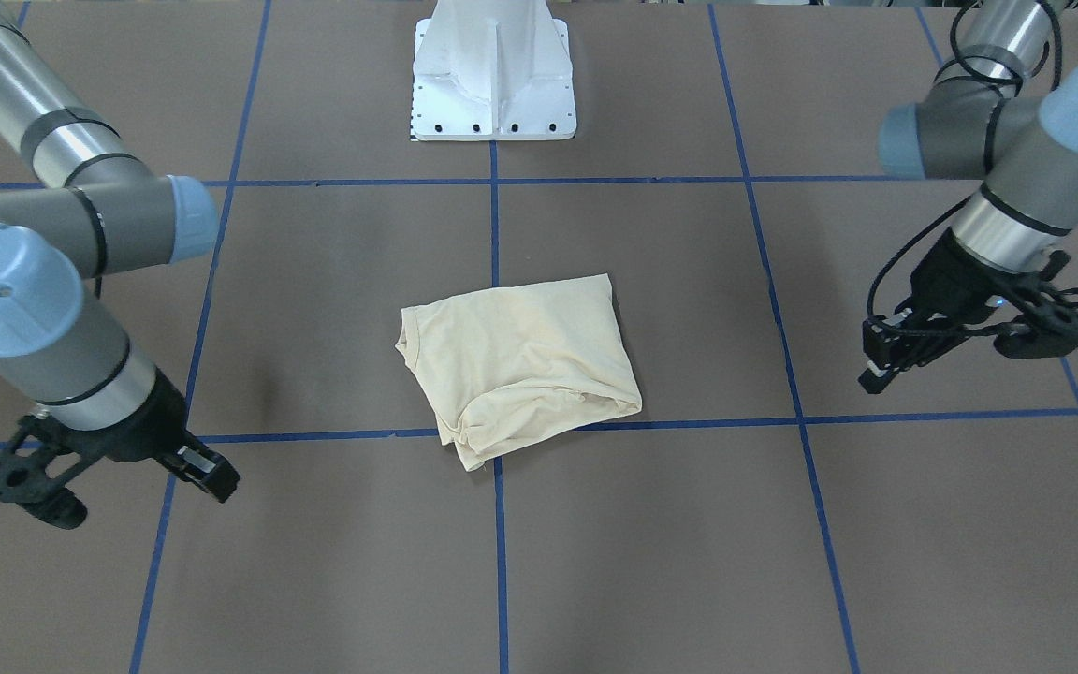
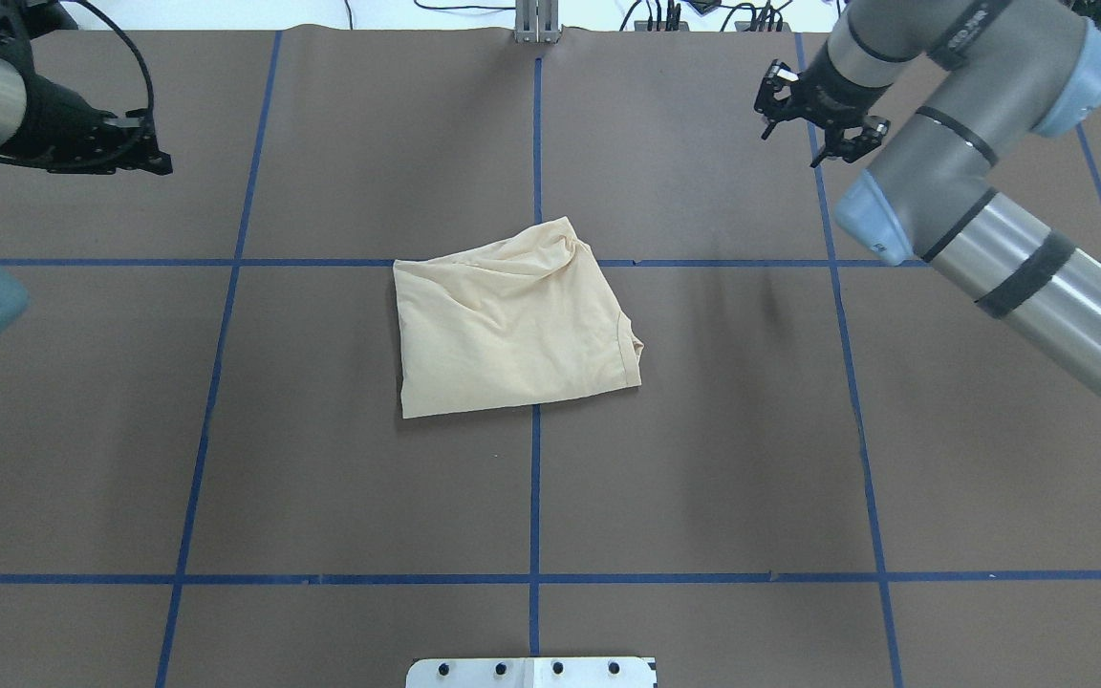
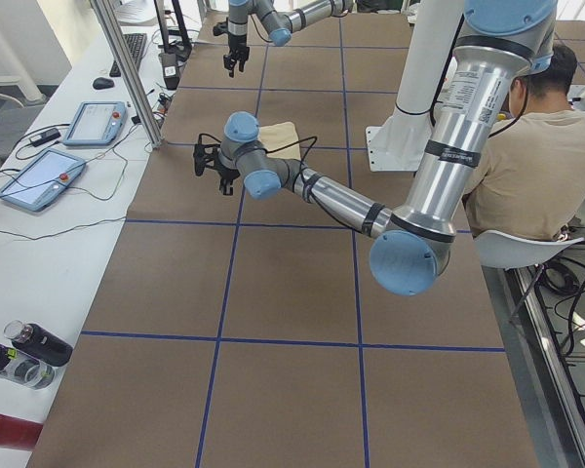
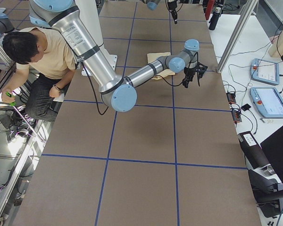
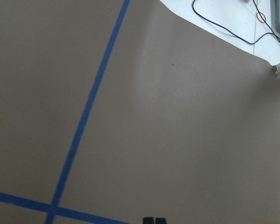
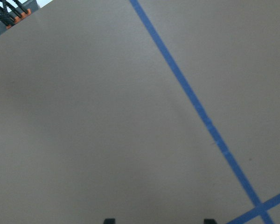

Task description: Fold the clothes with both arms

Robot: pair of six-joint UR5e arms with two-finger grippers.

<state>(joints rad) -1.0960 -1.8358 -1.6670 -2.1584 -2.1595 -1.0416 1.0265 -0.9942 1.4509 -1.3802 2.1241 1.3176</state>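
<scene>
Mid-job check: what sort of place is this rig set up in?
Probably a robotics lab: a brown table gridded with blue tape, teach pendants on the side bench, and a person seated by the robot's white pedestal.

Overhead cam sat behind base (image 2: 531,674), looked fwd & down; front cam faced it from opp. side, steeply. Both shared shirt (image 2: 512,325) at table (image 2: 302,478) centre. Side cams stood far, at table ends. Wrist cams hung close over table.

1. Shirt (image 2: 512,320): pale cream-yellow, folded to a rough rectangle, lying mid-table (image 2: 321,478) across the blue tape lines (image 2: 533,497).
2. Left gripper (image 2: 161,164): black, far left corner, well apart from shirt.
3. Right gripper (image 2: 804,134): black, far right, likewise apart.
</scene>
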